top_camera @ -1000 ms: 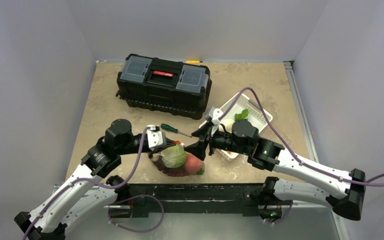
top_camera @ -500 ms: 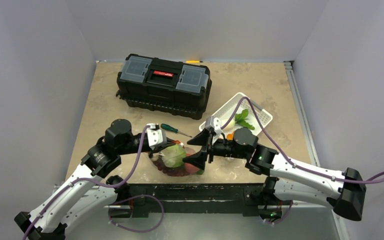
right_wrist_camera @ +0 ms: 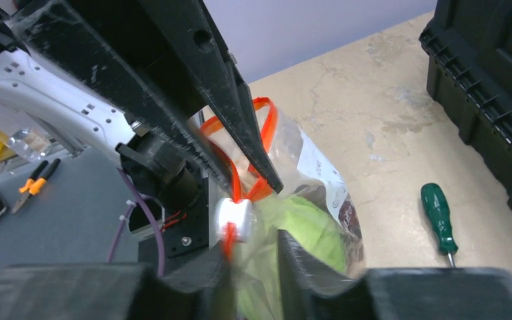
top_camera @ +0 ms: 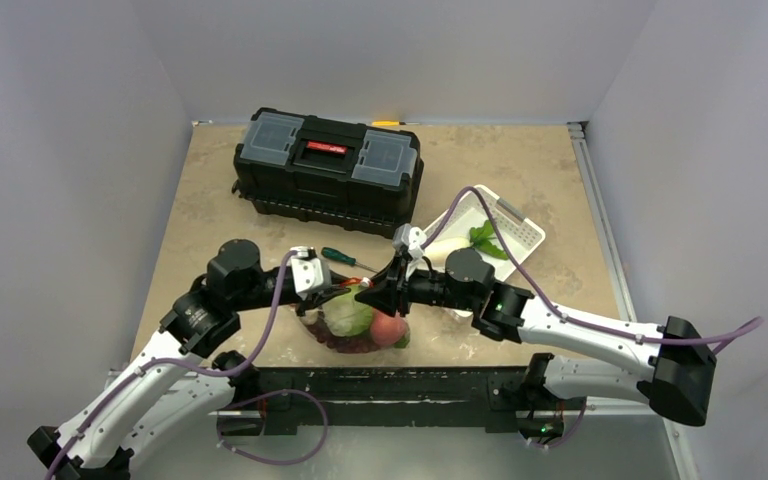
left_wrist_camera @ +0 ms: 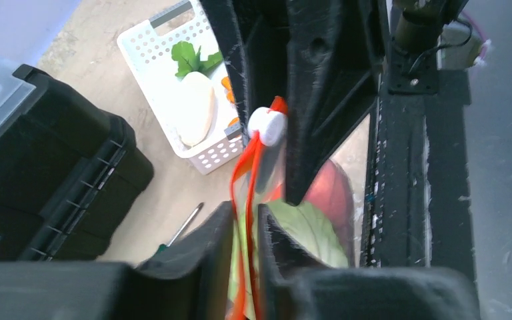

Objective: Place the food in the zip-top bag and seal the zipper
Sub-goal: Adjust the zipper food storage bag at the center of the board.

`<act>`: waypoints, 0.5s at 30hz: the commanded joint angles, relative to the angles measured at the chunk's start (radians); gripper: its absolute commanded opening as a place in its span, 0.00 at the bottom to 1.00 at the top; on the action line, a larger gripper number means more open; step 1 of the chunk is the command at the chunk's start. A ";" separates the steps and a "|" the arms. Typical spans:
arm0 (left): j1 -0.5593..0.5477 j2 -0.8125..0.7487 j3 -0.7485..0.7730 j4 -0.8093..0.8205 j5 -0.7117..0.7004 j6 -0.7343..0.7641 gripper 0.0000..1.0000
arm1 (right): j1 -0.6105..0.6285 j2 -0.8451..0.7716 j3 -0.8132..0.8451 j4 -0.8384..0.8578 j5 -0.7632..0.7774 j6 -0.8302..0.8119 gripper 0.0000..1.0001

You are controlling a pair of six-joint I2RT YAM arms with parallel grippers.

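The zip-top bag lies at the table's near edge with the pale green cabbage, the pink peach and the purple-red grapes inside. My left gripper is shut on the orange-red zipper and holds the bag's mouth up; its jaws pinch the strip. My right gripper is open at the mouth, its jaws around the white slider. The white slider sits at the tip of its left finger; it also shows in the left wrist view. Cucumber is not visible.
A green-handled screwdriver lies just behind the bag. A black toolbox stands at the back. A white slatted basket on the right holds a white vegetable, a green leaf and orange pieces.
My right arm has swung left from the basket side, dipped over the bag, and now has its fingers at the bag's mouth by the slider. The left arm has stayed put.
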 commanded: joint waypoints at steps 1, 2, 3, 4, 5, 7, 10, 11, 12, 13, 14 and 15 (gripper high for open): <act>-0.003 -0.022 0.045 0.050 0.015 -0.011 0.34 | 0.000 -0.022 0.023 0.089 -0.018 0.003 0.16; -0.004 -0.021 0.045 0.052 0.019 -0.012 0.44 | -0.001 -0.026 0.017 0.092 -0.028 0.001 0.11; -0.003 -0.018 0.045 0.054 0.024 -0.015 0.52 | -0.001 -0.033 0.011 0.098 -0.042 -0.001 0.06; -0.003 -0.014 0.046 0.056 0.033 -0.020 0.60 | -0.001 -0.039 0.006 0.102 -0.059 -0.002 0.02; -0.003 -0.006 0.048 0.055 0.050 -0.023 0.66 | -0.001 -0.045 0.003 0.105 -0.076 -0.006 0.00; -0.002 0.015 0.062 0.051 0.082 -0.034 0.78 | -0.001 -0.049 0.002 0.104 -0.103 -0.013 0.00; -0.002 0.050 0.087 0.025 0.103 -0.046 0.82 | -0.001 -0.046 0.016 0.080 -0.128 -0.030 0.00; -0.001 0.055 0.092 0.020 0.102 -0.050 0.82 | -0.001 -0.044 0.024 0.069 -0.131 -0.033 0.00; 0.001 0.055 0.097 0.020 0.097 -0.055 0.82 | -0.002 -0.042 0.030 0.059 -0.132 -0.036 0.00; 0.003 0.051 0.101 0.025 0.095 -0.064 0.82 | -0.001 -0.039 0.032 0.055 -0.138 -0.036 0.00; 0.006 0.046 0.100 0.043 0.097 -0.083 0.82 | -0.001 -0.035 0.033 0.053 -0.150 -0.037 0.00; 0.011 0.043 0.097 0.068 0.110 -0.104 0.80 | -0.001 -0.032 0.036 0.051 -0.167 -0.035 0.00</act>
